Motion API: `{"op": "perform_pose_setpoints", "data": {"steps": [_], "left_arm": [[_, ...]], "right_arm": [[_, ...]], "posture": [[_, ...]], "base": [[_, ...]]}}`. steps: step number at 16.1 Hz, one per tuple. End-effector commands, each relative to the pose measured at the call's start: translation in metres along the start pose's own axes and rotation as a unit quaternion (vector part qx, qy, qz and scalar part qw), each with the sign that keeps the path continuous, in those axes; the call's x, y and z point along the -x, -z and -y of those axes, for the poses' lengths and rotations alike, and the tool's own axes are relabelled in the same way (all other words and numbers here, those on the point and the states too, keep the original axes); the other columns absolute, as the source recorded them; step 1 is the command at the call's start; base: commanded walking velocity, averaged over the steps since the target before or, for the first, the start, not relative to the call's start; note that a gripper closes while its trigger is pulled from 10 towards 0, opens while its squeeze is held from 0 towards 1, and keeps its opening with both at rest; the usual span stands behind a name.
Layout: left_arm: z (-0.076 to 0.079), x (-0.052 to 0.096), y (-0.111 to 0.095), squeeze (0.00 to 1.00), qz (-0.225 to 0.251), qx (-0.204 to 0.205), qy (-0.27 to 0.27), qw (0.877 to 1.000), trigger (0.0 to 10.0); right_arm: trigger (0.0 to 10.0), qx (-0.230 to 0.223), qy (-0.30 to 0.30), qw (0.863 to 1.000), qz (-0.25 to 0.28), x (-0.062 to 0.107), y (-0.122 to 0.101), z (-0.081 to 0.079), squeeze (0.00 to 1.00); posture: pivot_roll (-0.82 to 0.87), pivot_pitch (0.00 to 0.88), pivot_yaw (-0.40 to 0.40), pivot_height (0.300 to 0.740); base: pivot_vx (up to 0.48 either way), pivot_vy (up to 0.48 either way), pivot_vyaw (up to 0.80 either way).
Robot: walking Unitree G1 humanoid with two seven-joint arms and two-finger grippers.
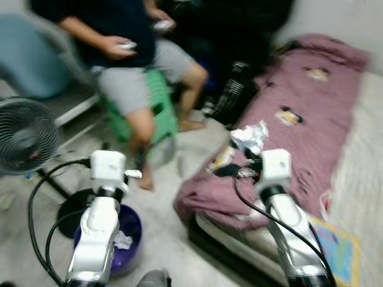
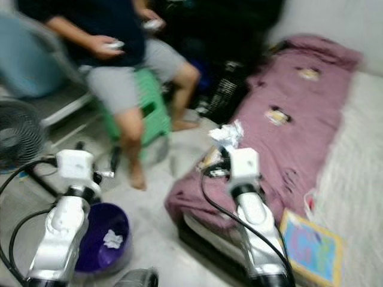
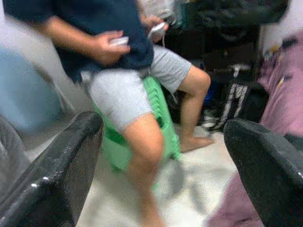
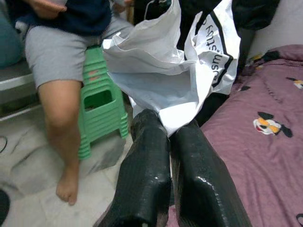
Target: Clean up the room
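The right gripper (image 4: pixel 163 137) is pinched tight on a crumpled white plastic bag with black lettering (image 4: pixel 165 75), held up over the near corner of the mauve cartoon-print bedspread (image 1: pixel 299 119). The bag is judged bound for the round purple plastic bin (image 1: pixel 128 239) on the floor under the left arm, white scraps already inside; the pinch should be kept until the bag is over the rim. The left gripper (image 3: pixel 161 156) is spread wide, nothing held. A seated person's bare legs (image 1: pixel 140 128), a green plastic stool (image 1: pixel 161 110) and a black floor fan (image 1: pixel 24 134) crowd the path.
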State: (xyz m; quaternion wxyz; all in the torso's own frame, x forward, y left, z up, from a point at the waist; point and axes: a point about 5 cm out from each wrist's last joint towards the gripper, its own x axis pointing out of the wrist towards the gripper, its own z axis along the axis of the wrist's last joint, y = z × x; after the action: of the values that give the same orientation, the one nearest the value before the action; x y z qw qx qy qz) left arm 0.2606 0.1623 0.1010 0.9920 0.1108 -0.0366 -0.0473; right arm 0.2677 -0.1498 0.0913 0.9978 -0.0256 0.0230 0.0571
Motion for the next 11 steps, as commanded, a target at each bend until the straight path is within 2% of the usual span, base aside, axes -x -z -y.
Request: {"op": "perform_pose_setpoints", "data": {"steps": [1, 5, 6, 8, 11], "left_arm": [[0.0011, -0.0003, 0.0034, 0.0, -0.008, 0.004, -0.001, 1.0, 10.0], [0.0022, -0.0024, 0.0083, 0.0, -0.024, 0.028, -0.014, 0.999, 10.0], [0.0027, -0.0028, 0.009, 0.0, -0.022, 0.024, -0.012, 0.999, 10.0], [0.0029, -0.0027, 0.0109, 0.0, -0.027, 0.026, -0.011, 0.999, 10.0], [0.0031, -0.0028, 0.0115, 0.0, -0.029, 0.025, -0.011, 0.999, 10.0]], "right_arm": [[10.0, -0.002, -0.005, 1.0, 0.009, -0.0028, -0.0034, -0.0061, 0.0], [10.0, -0.01, 0.005, 1.0, 0.012, -0.0029, -0.003, -0.005, 0.0], [10.0, -0.022, 0.012, 1.0, 0.013, -0.0027, -0.003, -0.0038, 0.0], [10.0, -0.019, 0.013, 1.0, 0.009, -0.0029, -0.0023, -0.0036, 0.0], [10.0, -0.005, 0.001, 1.0, 0.012, -0.0028, -0.0033, -0.0083, 0.0]], "posture": [[0.05, 0.0, 0.002, 0.74], [0.04, 0.0, 0.017, 0.74], [0.04, 0.0, 0.017, 0.74], [0.04, 0.0, 0.016, 0.74], [0.04, 0.0, 0.01, 0.74]], "base": [[0.0, 0.0, 0.8], [0.0, 0.0, 0.8], [0.0, 0.0, 0.0], [0.0, 0.0, 0.0], [0.0, 0.0, 0.8]]}}
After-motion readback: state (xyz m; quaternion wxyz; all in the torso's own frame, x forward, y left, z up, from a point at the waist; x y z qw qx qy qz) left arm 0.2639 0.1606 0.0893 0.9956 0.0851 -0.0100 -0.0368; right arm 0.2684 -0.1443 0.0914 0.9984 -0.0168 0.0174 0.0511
